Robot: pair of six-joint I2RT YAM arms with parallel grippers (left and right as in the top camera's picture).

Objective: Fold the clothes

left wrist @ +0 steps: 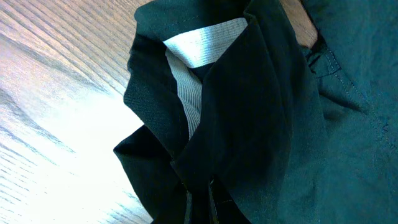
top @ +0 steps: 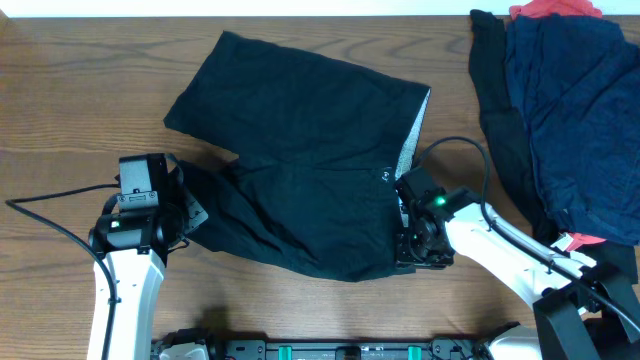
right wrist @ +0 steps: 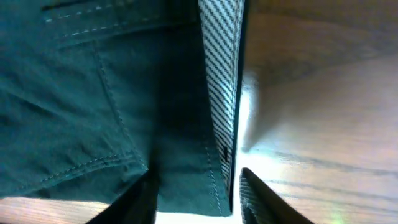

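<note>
On your left, the left gripper (top: 188,212) sits at the leg hem of the black shorts (top: 300,160). Its wrist view shows dark cloth bunched and drawn into a tight pinch at the fingers, so read it as clamped narrow on the fabric, with a strip of pale ribbed lining (left wrist: 199,46) folded open above. The shorts lie spread across the middle of the wooden table (top: 60,90), legs toward the left and waistband toward the right, the near leg rumpled. At the waistband's near corner you have the right gripper (top: 412,240). Its fingers (right wrist: 144,198) stand well apart, straddling the edge of the speckled waistband lining (right wrist: 221,81), which lies flat between them, not squeezed. Farther right, at the table's far corner, more clothes lie heaped: a navy garment (top: 575,110) over a black garment (top: 495,80), with red cloth (top: 555,10) at the top edge.
</note>
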